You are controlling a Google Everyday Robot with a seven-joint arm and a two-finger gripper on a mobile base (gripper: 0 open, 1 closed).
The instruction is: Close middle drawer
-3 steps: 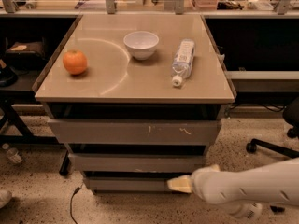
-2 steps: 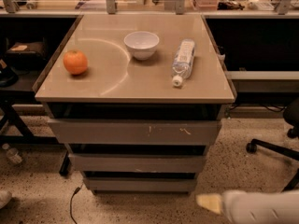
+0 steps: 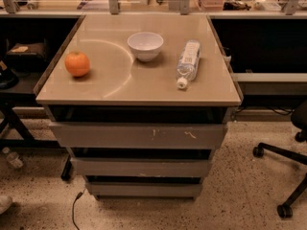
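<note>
In the camera view, a grey three-drawer cabinet with a glossy beige top (image 3: 120, 87) is standing on a speckled terrazzo floor (image 3: 240, 200). The middle drawer (image 3: 141, 167), a wide shallow grey front with no handle, is sitting between a taller grey front with pale scratch marks (image 3: 139, 135) above it and the narrowest grey front (image 3: 144, 189) below it. A dark gap is showing above each front, and none of the middle drawer's interior is showing. Whether its front is lying fully flush cannot be told from this angle.

On the beige top, a round orange fruit (image 3: 77, 63) is resting near the left edge. A small white bowl (image 3: 145, 45) is sitting upright near the middle toward the back. A clear plastic bottle (image 3: 188, 61) is lying on its side to the right of the bowl, its white cap pointing toward the front edge. All three are lying well apart from one another.

Nothing is standing on the floor directly in front of the drawer fronts. A black office-chair base with casters (image 3: 283, 176) is reaching in from the right, apart from the cabinet. A thin black cable (image 3: 74, 210) is trailing over the floor by the cabinet's lower left corner. Dark desks are flanking the cabinet on both sides.

The gripper is lying outside the camera view, so its state cannot be told.
</note>
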